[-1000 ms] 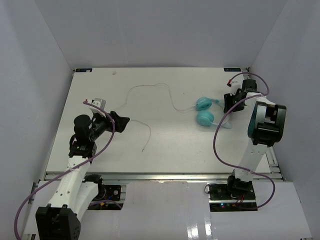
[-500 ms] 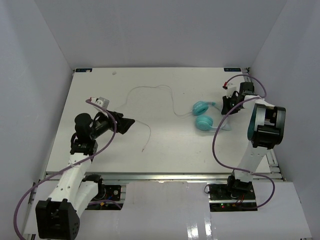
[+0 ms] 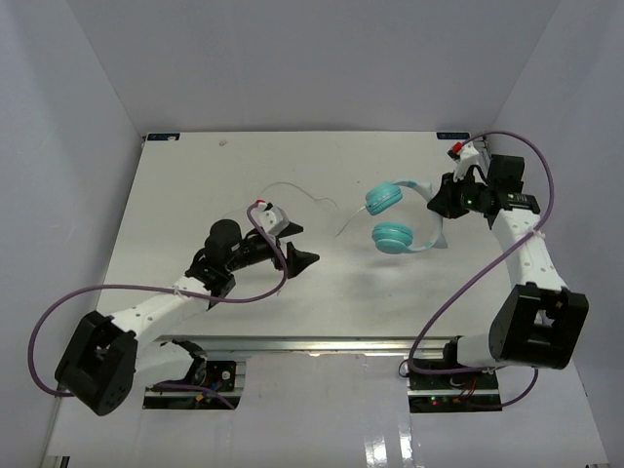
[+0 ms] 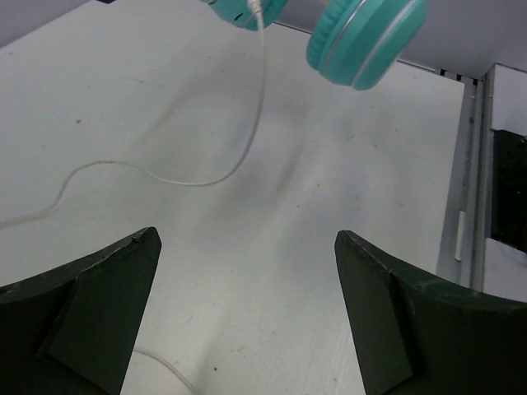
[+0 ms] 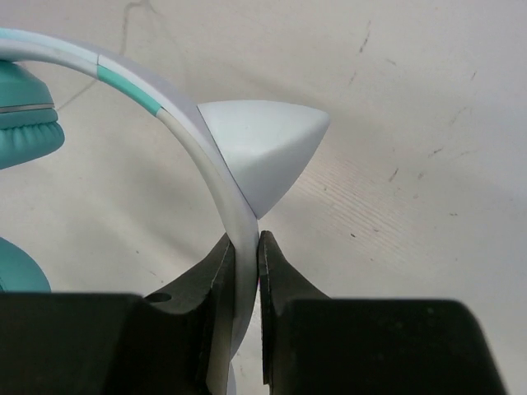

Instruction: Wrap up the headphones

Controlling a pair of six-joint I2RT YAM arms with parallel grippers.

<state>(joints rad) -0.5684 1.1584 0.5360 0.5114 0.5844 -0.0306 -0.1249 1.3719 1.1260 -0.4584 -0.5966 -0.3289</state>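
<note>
The teal headphones hang lifted above the table, two round earcups left of my right gripper. That gripper is shut on the pale headband, pinched between its jaws in the right wrist view. The thin whitish cord trails from an earcup leftward across the table; it also shows in the left wrist view. My left gripper is open and empty, high over the table near the cord's loose end, with an earcup ahead of it.
The white table is walled by grey panels at the left, back and right. A metal rail runs along the near edge. Purple arm cables loop beside both arms.
My right gripper has lifted the headphones up and leftward off the table. My left arm has reached far to the right toward the cord, its gripper open.
</note>
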